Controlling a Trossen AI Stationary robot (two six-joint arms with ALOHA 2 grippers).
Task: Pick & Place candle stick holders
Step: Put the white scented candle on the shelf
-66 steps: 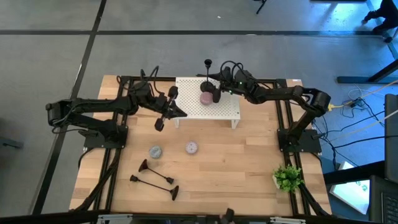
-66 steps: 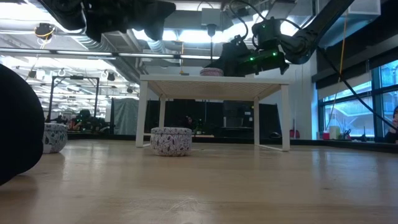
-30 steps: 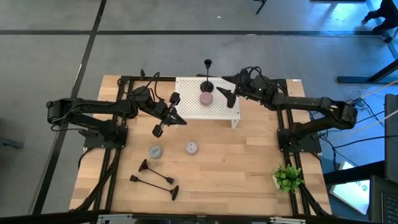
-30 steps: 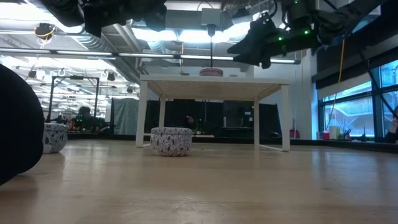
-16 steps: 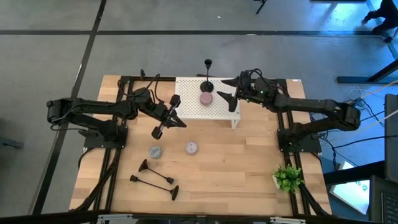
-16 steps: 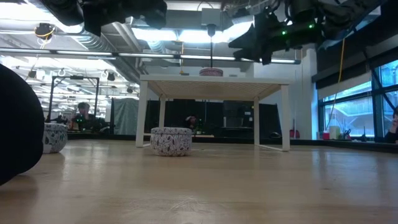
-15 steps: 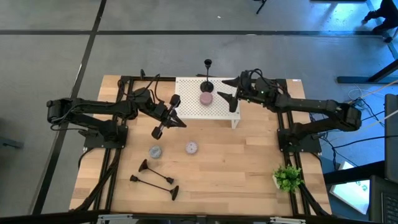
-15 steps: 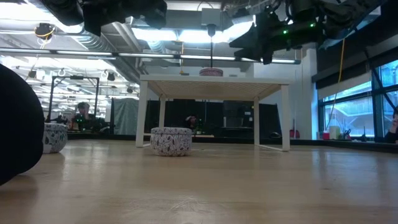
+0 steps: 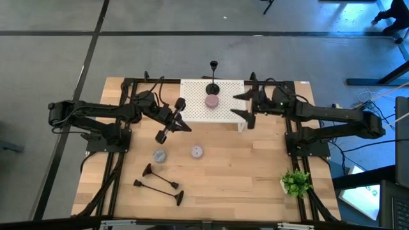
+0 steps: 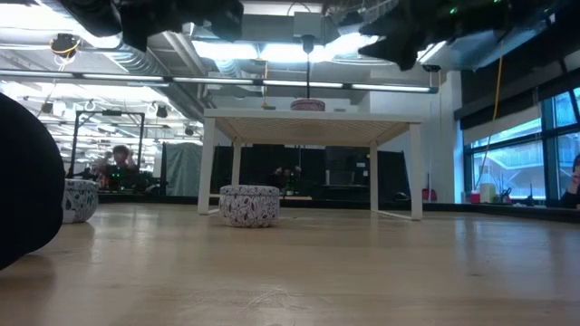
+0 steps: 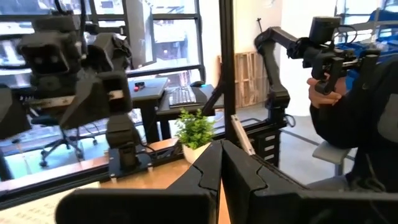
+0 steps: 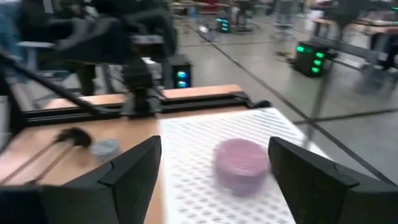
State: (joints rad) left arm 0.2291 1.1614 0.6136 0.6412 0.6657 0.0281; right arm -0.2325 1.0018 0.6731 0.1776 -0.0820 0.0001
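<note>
Right gripper (image 9: 244, 106) retreated past pink bowl (image 9: 212, 101).

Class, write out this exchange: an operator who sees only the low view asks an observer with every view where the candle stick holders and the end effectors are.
Operator: I see one upright holder on the white shelf. Is any holder being carried?
Observer: No. The left end effector is shut and empty, above the table off the shelf's left end.
Operator: And the right side?
Observer: The right end effector is open and empty, over the shelf's right end, apart from the upright holder.
Operator: Any left to collect?
Observer: Two lying holders are on the table, near its front-left.
</note>
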